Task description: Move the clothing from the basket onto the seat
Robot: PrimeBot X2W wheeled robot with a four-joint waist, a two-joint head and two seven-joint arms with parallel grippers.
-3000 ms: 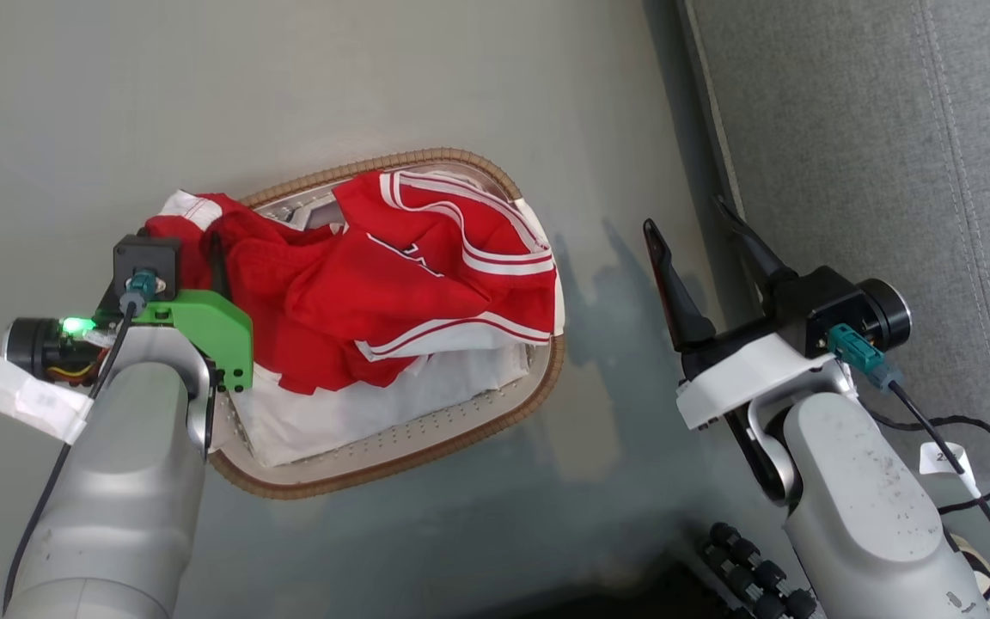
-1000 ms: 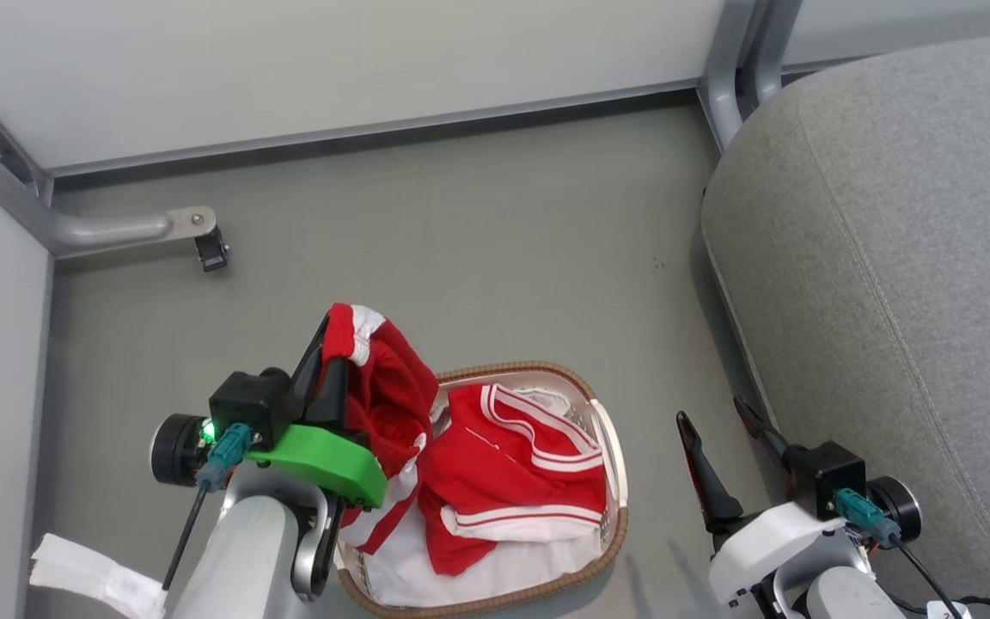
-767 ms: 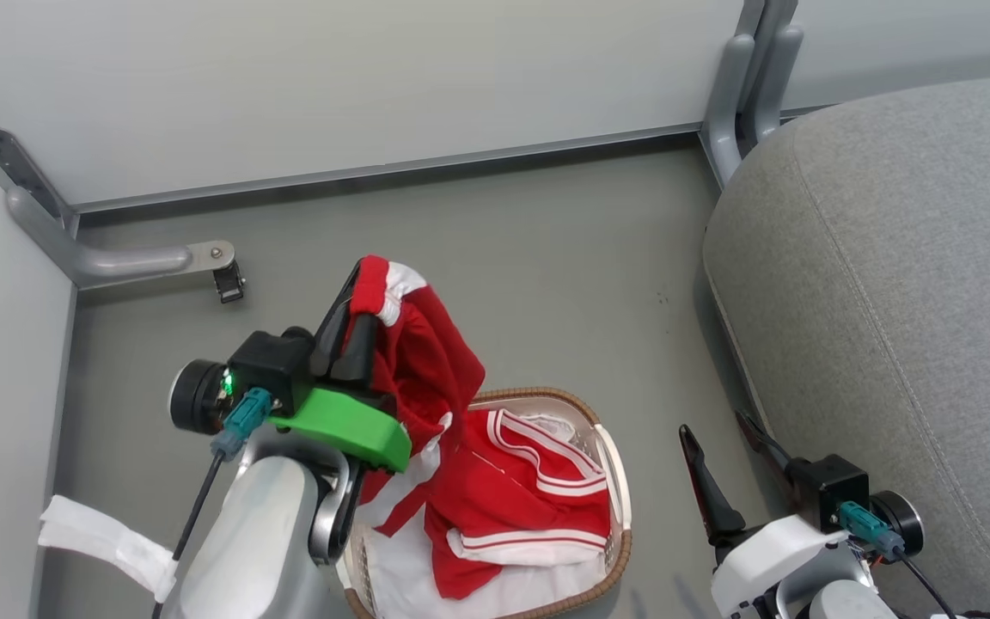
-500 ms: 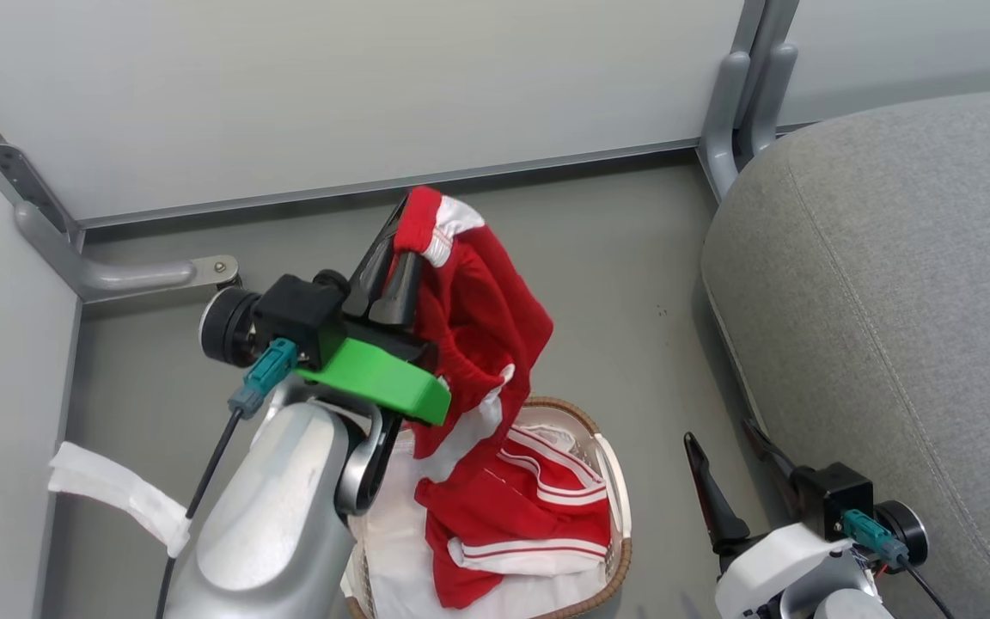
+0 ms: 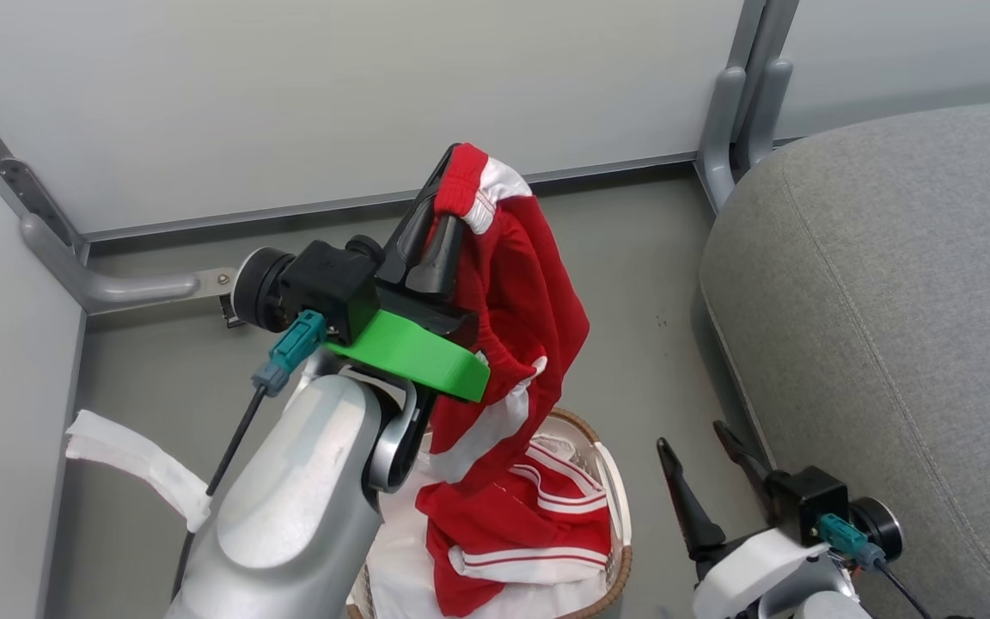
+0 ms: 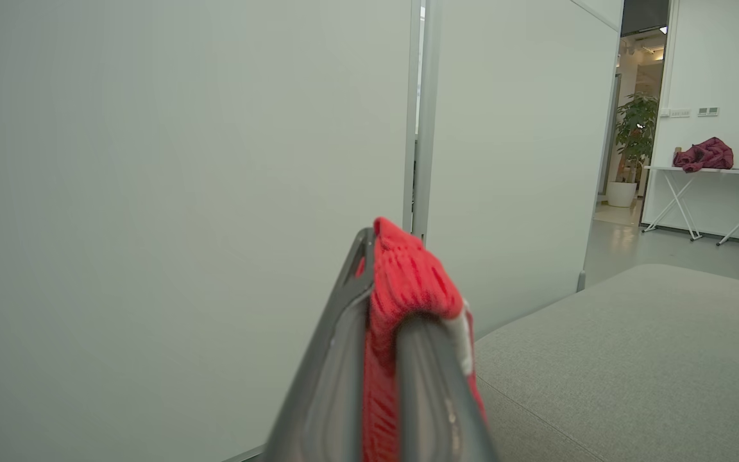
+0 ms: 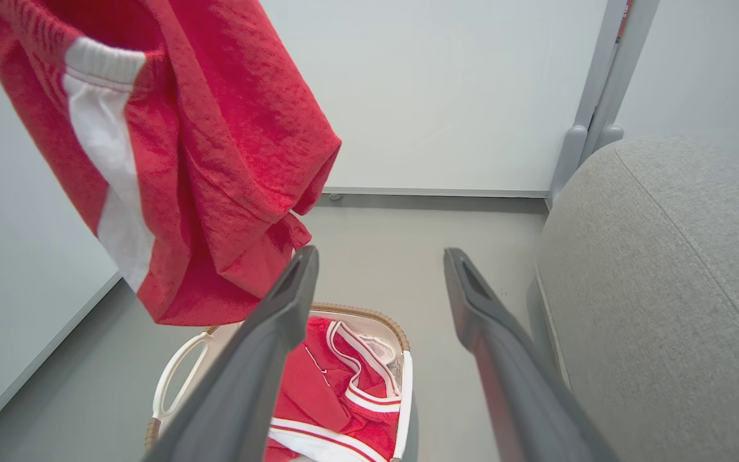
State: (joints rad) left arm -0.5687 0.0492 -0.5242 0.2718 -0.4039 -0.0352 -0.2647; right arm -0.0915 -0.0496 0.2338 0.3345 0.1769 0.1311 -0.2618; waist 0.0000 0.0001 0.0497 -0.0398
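Observation:
My left gripper [image 5: 450, 185] is shut on the waistband of a red garment [image 5: 529, 318] with white side stripes, which hangs free in the air above the basket. From the left wrist, the red cloth [image 6: 401, 289] sits pinched between the fingers. A second red garment [image 5: 521, 533] with white trim lies in the white basket [image 5: 620, 550], on a white sheet. The grey seat [image 5: 890, 301] is on the right. My right gripper [image 5: 701, 447] stands open and empty between basket and seat; its fingers [image 7: 280, 327] frame the basket [image 7: 401, 385] and the hanging garment [image 7: 203, 160].
White partition walls with grey metal posts [image 5: 740, 103] close off the back and left. A metal foot bracket [image 5: 143, 284] lies on the grey floor at the left. White tape [image 5: 134, 464] hangs from my left forearm.
My left gripper has risen and moved right with the red garment, lifting it fully out of the basket. The head camera has tilted up. The right gripper stays open.

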